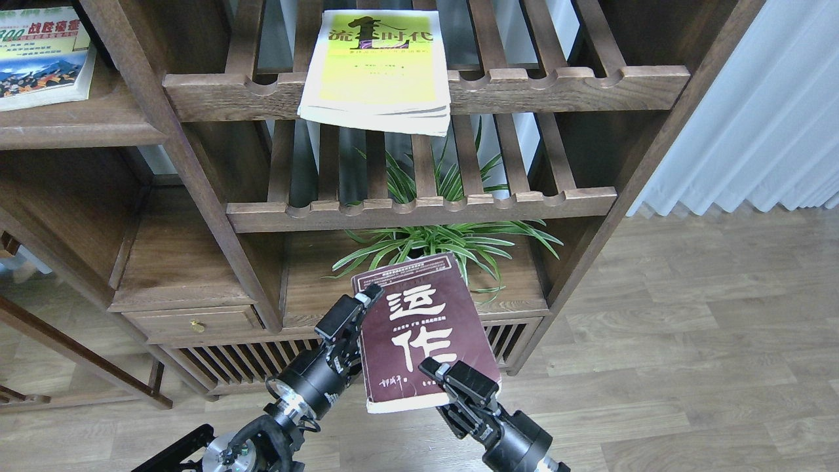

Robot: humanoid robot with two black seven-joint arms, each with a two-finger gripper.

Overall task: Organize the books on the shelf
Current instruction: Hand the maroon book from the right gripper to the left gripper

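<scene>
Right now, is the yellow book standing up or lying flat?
Lying flat. The yellow-green book rests cover-up on the upper slatted rack, its front edge hanging past the notched rail.

Maroon paperback [423,334]: thick, big cream characters on the cover, face up, tilted, held in the air in front of the cabinet; I've got it pinched near its bottom right corner. Yellow-green paperback [379,71]: black title, lying flat on the top slatted rack, bottom edge overhanging the notched front rail. White "300" paperback [40,56]: colourful picture, flat on the solid dark shelf board [78,124] at upper left, near its front edge.
</scene>
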